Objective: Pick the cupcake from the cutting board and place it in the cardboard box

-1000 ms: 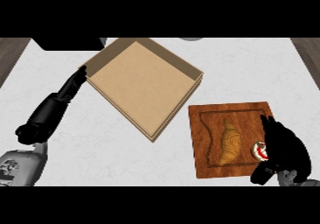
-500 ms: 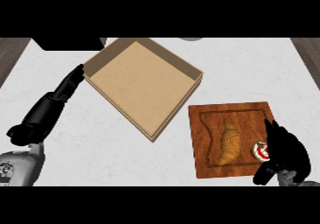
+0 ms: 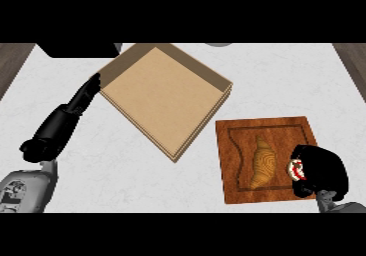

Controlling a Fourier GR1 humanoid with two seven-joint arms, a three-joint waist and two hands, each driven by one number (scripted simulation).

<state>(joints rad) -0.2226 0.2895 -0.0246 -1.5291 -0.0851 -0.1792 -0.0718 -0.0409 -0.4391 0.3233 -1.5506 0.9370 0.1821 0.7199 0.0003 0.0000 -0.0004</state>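
Box: open cardboard box, set cornerwise on the table; its flat tan floor shows bare, and low walls run along its upper and right sides.
Board: brown wooden cutting board to the lower right of the box, just clear of the box's right corner; a grooved border runs round its middle.
On the board: a croissant lies lengthwise in the middle; the cupcake sits at the board's right edge, beside the croissant.
Cupcake: only a small red and white patch of it shows; the right hand covers the rest, so its shape and whether it rests on the board cannot be told.
Right hand: at the board's right edge, its fingers curled round the cupcake; its grey wrist is cut off low in the view.
Left hand: left of the box, its fingers straight and close together, the tips at the box's left corner; whether they touch the wall cannot be told.
Left forearm: runs from the hand down and away from the box, ending in a grey part at the lower left.
Beyond the box: a black block lies by its upper left corner, cut off at the top; a small grey thing past its upper right is also cut off and too little shows to name it.
Table sides: dark wood strips show far left and far right of the box.
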